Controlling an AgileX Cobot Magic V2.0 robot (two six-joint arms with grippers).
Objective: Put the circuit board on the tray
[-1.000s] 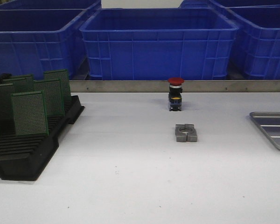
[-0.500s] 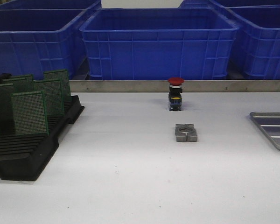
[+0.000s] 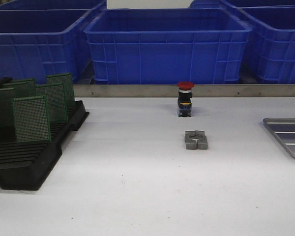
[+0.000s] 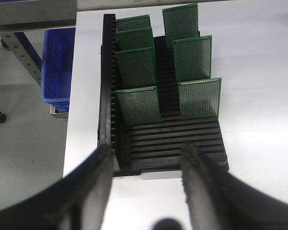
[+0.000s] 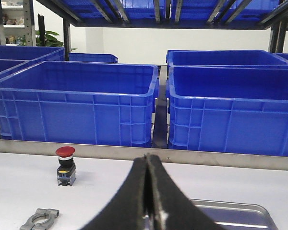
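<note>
Zero boards had reached the tray (image 3: 287,136) at this moment; the part of it that showed at the right edge of the counter (image 3: 137,187) in the front view was bare ribbed metal, the rest cut off by the frame. All circuit boards (image 4: 137,105) stood upright in the slots of the black rack (image 4: 173,143), far left on the counter, well apart from the tray. Seven were visible from the left wrist view, in two rows.

Left claw (image 4: 144,165) hovered above the near end of the rack, fingers spread apart, nothing between them, no contact with any board. Right claw (image 5: 149,191) had its fingers pressed together, empty, sitting over the tray rim (image 5: 230,211) with the blue bins (image 5: 81,100) behind. Neither arm showed in the front view.

Between rack and tray lay a grey metal clamp (image 3: 195,139) and, behind it, a red-capped push button (image 3: 185,99); neither belonged to the task.

Judgement: task was at the very start. Nothing done yet. Left to do: lower the spread claw onto a board, probably the nearest one in the row, grip it, lift it clear of the slot, carry it across the counter, set it in the tray. A handover to the right arm might be needed, given the gap.
</note>
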